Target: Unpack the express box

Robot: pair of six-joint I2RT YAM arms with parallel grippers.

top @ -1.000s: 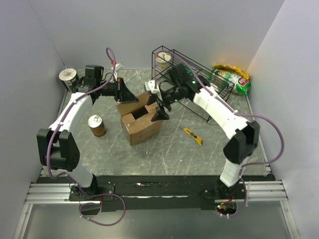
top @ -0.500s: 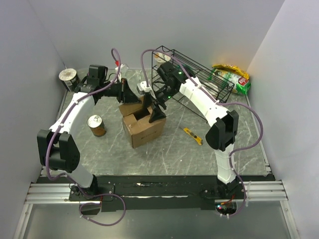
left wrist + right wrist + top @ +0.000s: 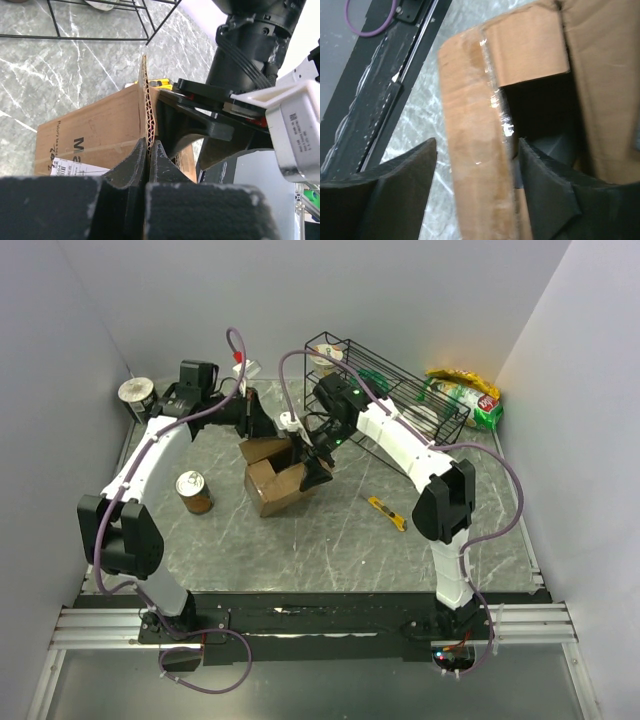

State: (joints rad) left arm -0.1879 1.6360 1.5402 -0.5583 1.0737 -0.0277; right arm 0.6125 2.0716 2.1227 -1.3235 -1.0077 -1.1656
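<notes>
Box (image 3: 277, 496) one, knife (image 3: 387, 513) one.

On grey stone table (image 3: 300, 545): express box (image 3: 272, 492) under right gripper (image 3: 310, 466); tin can (image 3: 193, 492) to gripper's left; yellow knife (image 3: 387, 513) to its right; wire rack (image 3: 396, 406), cup (image 3: 137, 397), snack bags (image 3: 462, 395) behind it.
</notes>
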